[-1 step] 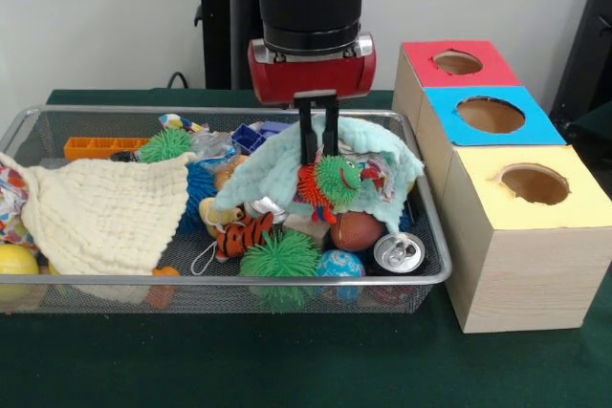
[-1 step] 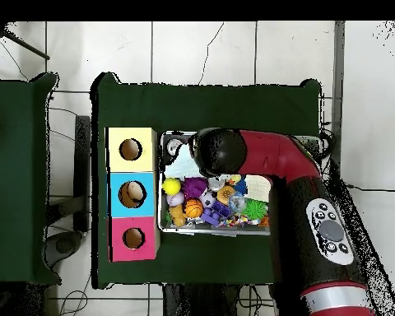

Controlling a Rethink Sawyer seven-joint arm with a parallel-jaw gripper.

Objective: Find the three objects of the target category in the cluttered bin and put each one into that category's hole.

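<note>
My gripper [image 1: 318, 161] reaches down into the wire bin [image 1: 239, 279] from above. Its two narrow fingers stand close together, and their tips press into a green and red spiky toy [image 1: 335, 179] in front of a pale teal cloth [image 1: 273, 169]. The toy is held in the fingers. To the right stand three wooden boxes with round holes: red top [image 1: 421, 69], blue top [image 1: 449, 126], yellow top [image 1: 574, 207]. In the overhead view the arm's wrist [image 2: 217, 152] hides the gripper and the toy.
A cream cloth [image 1: 105, 212] covers the bin's left half. At the front lie a green spiky ball [image 1: 279, 255], a tiger toy [image 1: 244, 234], a brown football [image 1: 356, 231], a globe ball [image 1: 339, 265] and a can [image 1: 399, 251]. An orange tray [image 1: 100, 147] sits at the back left.
</note>
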